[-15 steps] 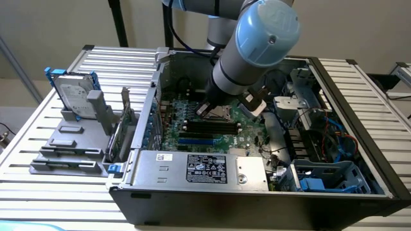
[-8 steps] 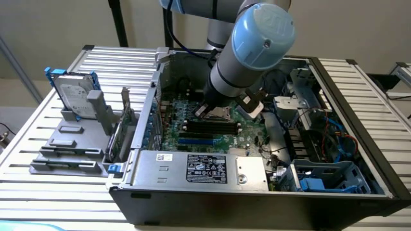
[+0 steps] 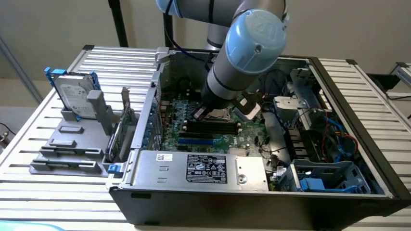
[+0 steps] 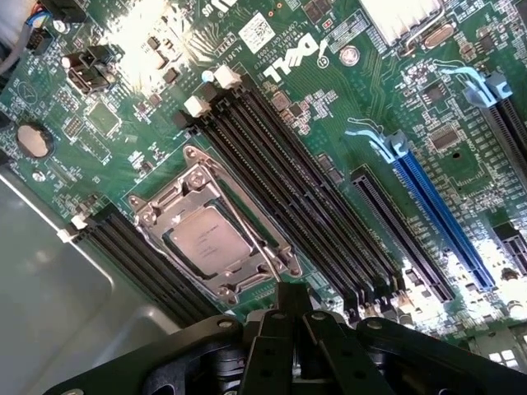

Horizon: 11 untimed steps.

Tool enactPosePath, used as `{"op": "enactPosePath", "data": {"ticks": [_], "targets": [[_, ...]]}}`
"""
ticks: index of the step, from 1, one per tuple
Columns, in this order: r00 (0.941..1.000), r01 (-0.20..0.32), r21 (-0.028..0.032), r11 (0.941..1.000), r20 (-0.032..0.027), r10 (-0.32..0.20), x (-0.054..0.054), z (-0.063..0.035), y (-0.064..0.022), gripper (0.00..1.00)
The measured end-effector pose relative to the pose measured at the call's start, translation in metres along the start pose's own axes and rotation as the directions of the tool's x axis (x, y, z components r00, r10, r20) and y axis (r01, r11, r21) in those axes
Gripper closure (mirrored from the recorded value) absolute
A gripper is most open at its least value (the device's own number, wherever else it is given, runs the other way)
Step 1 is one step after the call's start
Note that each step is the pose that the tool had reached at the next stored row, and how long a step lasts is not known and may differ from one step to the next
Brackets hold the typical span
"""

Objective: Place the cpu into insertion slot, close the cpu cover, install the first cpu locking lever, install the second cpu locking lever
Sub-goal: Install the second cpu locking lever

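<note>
With the cpu [image 4: 210,241] seated in the slot [image 4: 247,216] and the cover [image 4: 169,202] down over it, my gripper [image 4: 295,317] hangs just above, jaws together, empty; I'd press each lever squarely, never the chip.

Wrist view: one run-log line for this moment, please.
gripper: shut, empty | silvery square cpu: seated in socket | silvery metal cpu cover: closed over it

The socket [image 4: 216,239] lies open from above, nothing over the cover [image 4: 247,216]. Memory slots [image 4: 288,193] crowd its 2 o'clock side, more slots [image 4: 136,263] its 8 o'clock side; the case wall [image 3: 154,110] hems the board.
</note>
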<state>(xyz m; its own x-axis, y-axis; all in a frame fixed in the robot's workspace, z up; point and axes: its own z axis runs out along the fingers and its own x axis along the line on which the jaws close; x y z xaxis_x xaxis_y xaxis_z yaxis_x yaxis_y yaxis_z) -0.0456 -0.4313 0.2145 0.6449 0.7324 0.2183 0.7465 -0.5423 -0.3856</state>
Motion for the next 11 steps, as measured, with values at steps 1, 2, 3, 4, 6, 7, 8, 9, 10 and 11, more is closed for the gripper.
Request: {"op": "enactPosePath", "data": {"ticks": [1, 2, 3, 4, 6, 7, 8, 9, 10, 11], "targets": [[1.0000, 0.002, -0.0028, 1.0000, -0.0020, -0.002, -0.001, 0.0016, -0.0009, 0.89], [1.0000, 0.003, -0.0053, 1.0000, -0.0038, -0.003, -0.001, 0.0032, -0.0020, 0.89], [1.0000, 0.004, -0.0075, 1.0000, -0.0054, -0.004, -0.002, 0.0047, -0.0030, 0.89], [1.0000, 0.005, -0.0096, 0.9999, -0.0070, -0.005, -0.002, 0.0062, -0.0039, 0.89], [0.9999, 0.007, -0.0133, 0.9999, -0.0096, -0.007, -0.003, 0.0085, -0.0044, 0.89], [0.9999, 0.008, -0.0151, 0.9999, -0.0109, -0.008, -0.003, 0.0096, -0.0043, 0.89], [0.9999, 0.009, -0.0170, 0.9998, -0.0125, -0.010, -0.003, 0.0106, -0.0041, 0.89], [0.9998, 0.010, -0.0190, 0.9998, -0.0139, -0.011, -0.004, 0.0115, -0.0039, 0.89], [0.9998, 0.011, -0.0208, 0.9997, -0.0151, -0.012, -0.004, 0.0124, -0.0038, 0.89], [0.9998, 0.012, -0.0224, 0.9997, -0.0163, -0.013, -0.004, 0.0134, -0.0038, 0.89]]}}
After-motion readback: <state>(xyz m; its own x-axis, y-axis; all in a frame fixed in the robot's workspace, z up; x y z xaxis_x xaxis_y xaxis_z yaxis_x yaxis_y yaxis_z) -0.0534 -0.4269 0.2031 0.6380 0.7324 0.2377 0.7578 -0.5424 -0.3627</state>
